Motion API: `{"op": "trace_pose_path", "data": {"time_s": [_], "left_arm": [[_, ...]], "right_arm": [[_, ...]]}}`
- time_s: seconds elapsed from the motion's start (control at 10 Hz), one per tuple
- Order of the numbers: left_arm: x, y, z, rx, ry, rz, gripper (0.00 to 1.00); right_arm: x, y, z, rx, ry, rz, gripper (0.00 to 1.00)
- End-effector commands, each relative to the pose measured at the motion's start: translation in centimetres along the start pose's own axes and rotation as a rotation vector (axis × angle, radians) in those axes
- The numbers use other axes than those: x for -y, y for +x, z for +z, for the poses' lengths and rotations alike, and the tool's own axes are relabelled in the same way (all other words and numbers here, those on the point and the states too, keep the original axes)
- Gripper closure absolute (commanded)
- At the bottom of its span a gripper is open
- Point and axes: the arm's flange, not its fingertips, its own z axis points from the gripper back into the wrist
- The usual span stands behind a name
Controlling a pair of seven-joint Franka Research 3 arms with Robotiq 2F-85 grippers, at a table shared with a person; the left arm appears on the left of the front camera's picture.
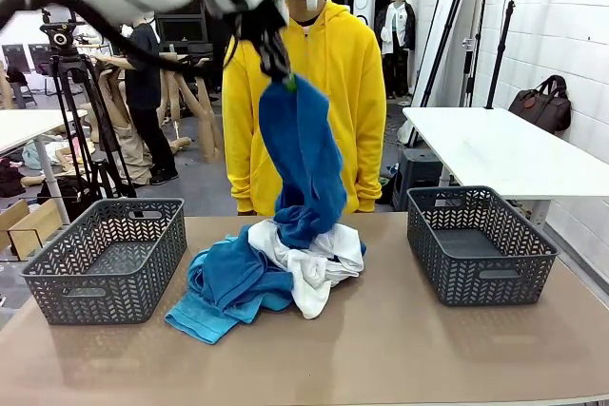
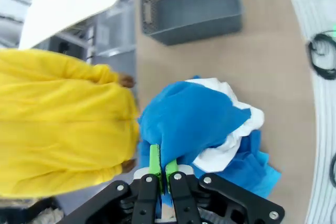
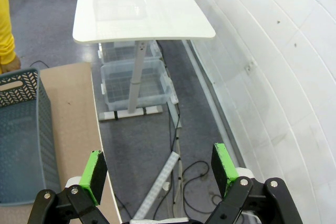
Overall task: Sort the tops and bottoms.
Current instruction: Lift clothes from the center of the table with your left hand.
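High over the table's middle my left gripper (image 1: 285, 78) is shut on the top edge of a royal blue garment (image 1: 303, 154), which hangs down to the heap below. The heap (image 1: 276, 273) lies mid-table: a white garment (image 1: 319, 268), more royal blue cloth (image 1: 233, 278) and a turquoise piece (image 1: 205, 316). From the left wrist, the gripper (image 2: 162, 163) pinches the blue garment (image 2: 189, 121) between its green pads, with the white garment (image 2: 231, 140) under it. My right gripper (image 3: 160, 169) stands open off the table's side, above the floor, holding nothing.
A grey mesh basket (image 1: 107, 259) stands at the table's left and another (image 1: 479, 242) at its right. A person in a yellow hoodie (image 1: 347, 73) stands at the far edge behind the lifted garment. A white side table (image 3: 142, 6) is beyond the right basket (image 3: 23, 135).
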Motion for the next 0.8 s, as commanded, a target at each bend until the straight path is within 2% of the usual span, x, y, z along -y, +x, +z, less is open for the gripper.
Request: {"op": "trace_pose_path", "data": {"time_s": [0.0,0.5,0.7], "left_arm": [[-0.6,4.2,4.5,-0.046,0.137,0.032,1.0],[1.1,16.3,17.5,-0.069,0.422,0.135,1.0],[1.9,17.0,20.0,-0.043,0.47,0.192,1.0]], "right_arm": [[0.0,-0.2,0.0,-0.01,0.0,0.007,0.0],[0.0,-0.2,0.0,-0.01,0.0,0.007,0.0],[0.0,-0.2,0.0,-0.01,0.0,0.007,0.0]]}}
